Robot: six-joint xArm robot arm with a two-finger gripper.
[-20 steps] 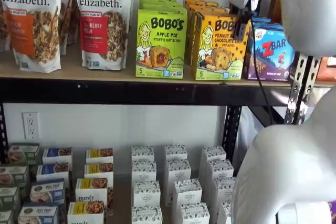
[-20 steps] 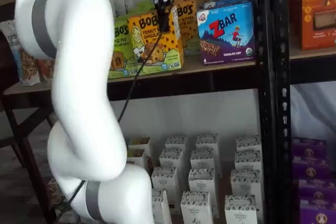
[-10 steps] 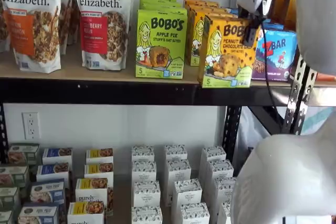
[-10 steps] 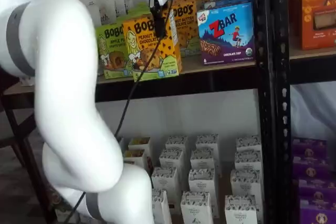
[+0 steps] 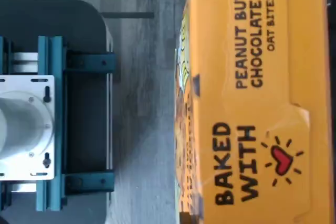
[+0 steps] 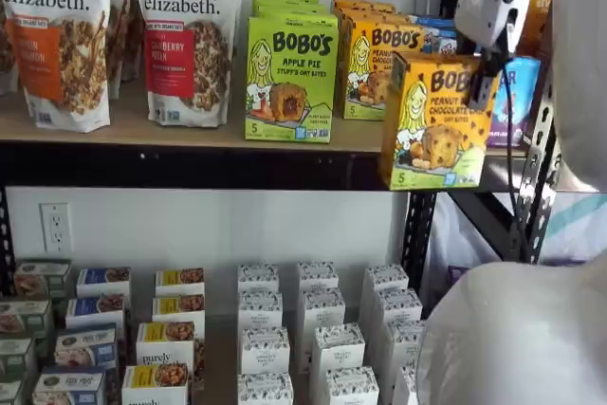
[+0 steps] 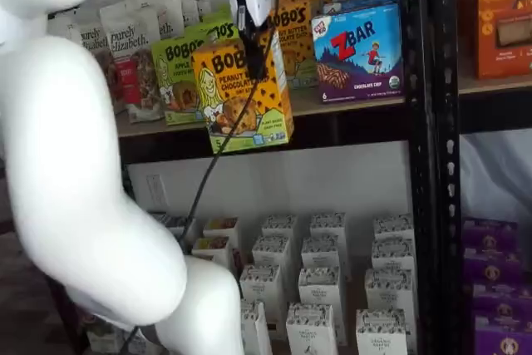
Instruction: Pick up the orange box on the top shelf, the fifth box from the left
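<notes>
The orange box [image 6: 434, 120] hangs in the air in front of the top shelf [image 6: 190, 166], clear of its black beam. It shows in both shelf views [image 7: 241, 93]. My gripper [image 6: 481, 82] comes down from above and its black fingers are closed on the box's top edge; in a shelf view it [image 7: 253, 43] sits over the box's upper right. The wrist view shows the box's orange top panel [image 5: 252, 103] close up, with "Peanut Butter Chocolate Chip Oat Bites" printed on it.
More orange Bobo's boxes [image 6: 379, 64] stay on the shelf behind, beside lime-green Apple Pie boxes [image 6: 289, 78] and a blue ZBar box [image 7: 357, 51]. Granola bags [image 6: 190, 35] stand at the left. Small white boxes [image 6: 318, 329] fill the lower shelf. Black uprights [image 7: 428, 155] stand at the right.
The gripper has pulled the orange box forward off the top shelf and away from the row; it now hangs in front of the beam, lower than before.
</notes>
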